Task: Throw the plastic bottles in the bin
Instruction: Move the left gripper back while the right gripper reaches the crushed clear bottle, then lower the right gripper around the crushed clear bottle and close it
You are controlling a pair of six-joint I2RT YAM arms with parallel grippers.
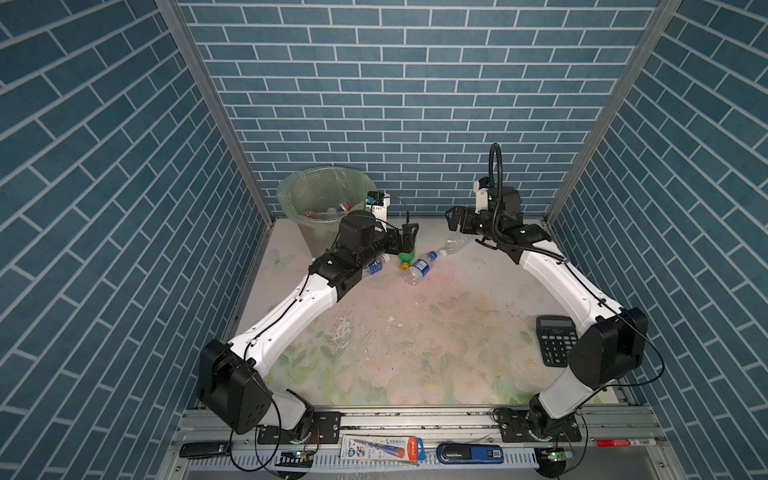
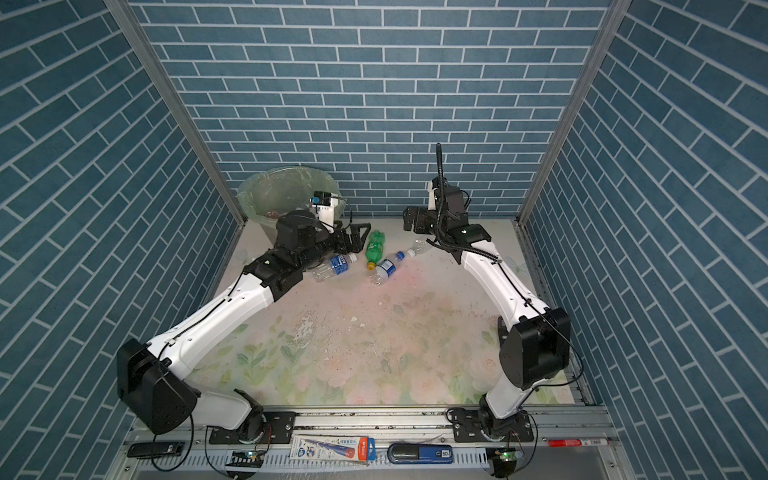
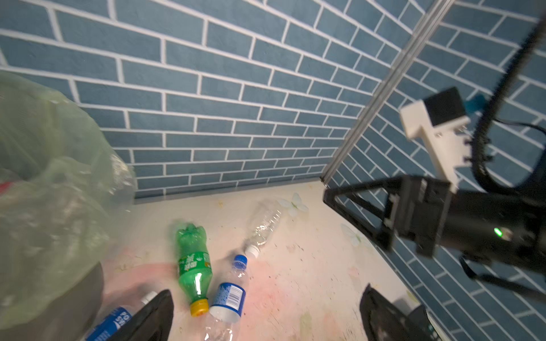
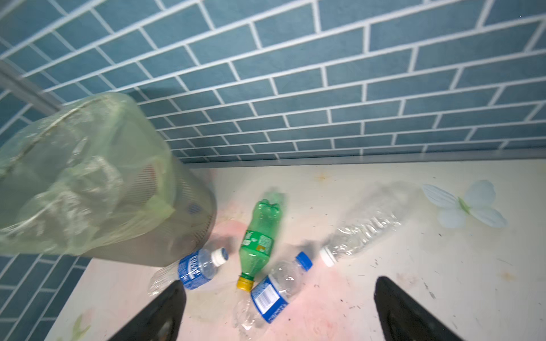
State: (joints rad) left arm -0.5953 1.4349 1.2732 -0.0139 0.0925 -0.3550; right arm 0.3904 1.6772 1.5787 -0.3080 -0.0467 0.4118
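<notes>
Reaching out from the near left corner, the left arm (image 1: pixel 291 316) goes over the table (image 1: pixel 415 332) toward the far wall (image 1: pixel 374 124). Its wrist bends to the right, just beside the bin (image 1: pixel 291 187). The left gripper (image 2: pixel 358 236) points sideways at the bottles on the table and hangs high above them. Its fingers (image 3: pixel 153 313) are wide apart and hold nothing.

The right arm (image 1: pixel 557 278) runs along the right side to the far wall, and its wrist turns left. The right gripper (image 1: pixel 453 220) is up in the air, aimed toward the same bottles. Its fingers (image 4: pixel 407 313) are wide apart too, with nothing between them.

The bin stands in the far left corner, and a few bottles (image 1: pixel 330 212) lie inside it. Four more lie on their sides on the table, between the two grippers and close to the far wall. The white-cap bottle (image 2: pixel 338 266) is nearest the bin, partly under the left arm. The green bottle (image 2: pixel 375 245) comes next, with its yellow cap toward the near side. The blue-cap bottle (image 2: pixel 388 266) lies just beside it. The clear bottle (image 2: pixel 419 248) lies near the right gripper.

A calculator (image 1: pixel 555 340) lies by the right arm's elbow.
</notes>
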